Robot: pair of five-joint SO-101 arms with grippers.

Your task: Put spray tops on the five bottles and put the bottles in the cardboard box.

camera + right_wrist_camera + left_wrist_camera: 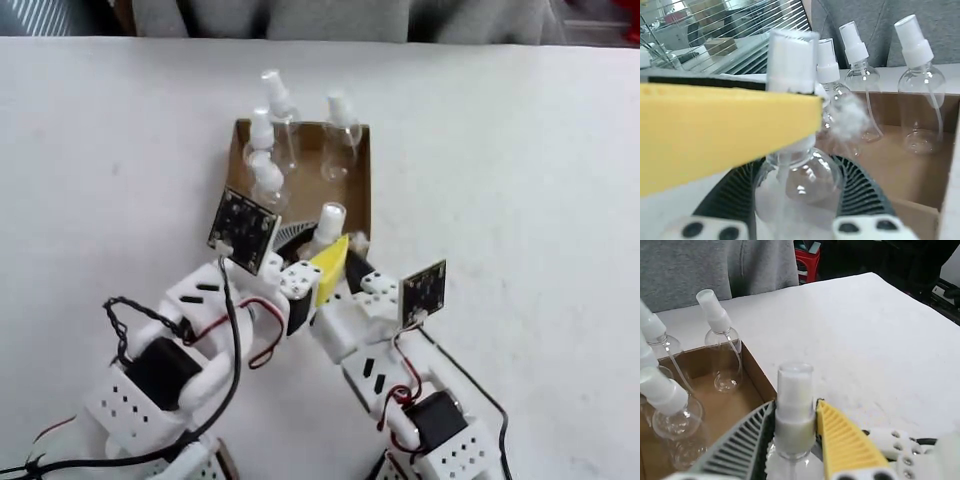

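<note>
- What does the left wrist view show?
- The left gripper (796,432) squeezing the spray top (795,390) between a grey finger and a yellow one.
- And the right wrist view?
- The right gripper (800,200), lower down, hugging the bottle (802,172) tight.
- Where is that bottle?
- At the near edge of the cardboard box (308,170). From high up, both arms lean in and meet there. Four other bottles (340,150) stand inside.

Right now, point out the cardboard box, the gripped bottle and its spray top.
cardboard box (308,190), high view, bare floor.
bottle (800,185), right wrist view, clear body.
spray top (795,390), left wrist view, white cap.
</note>
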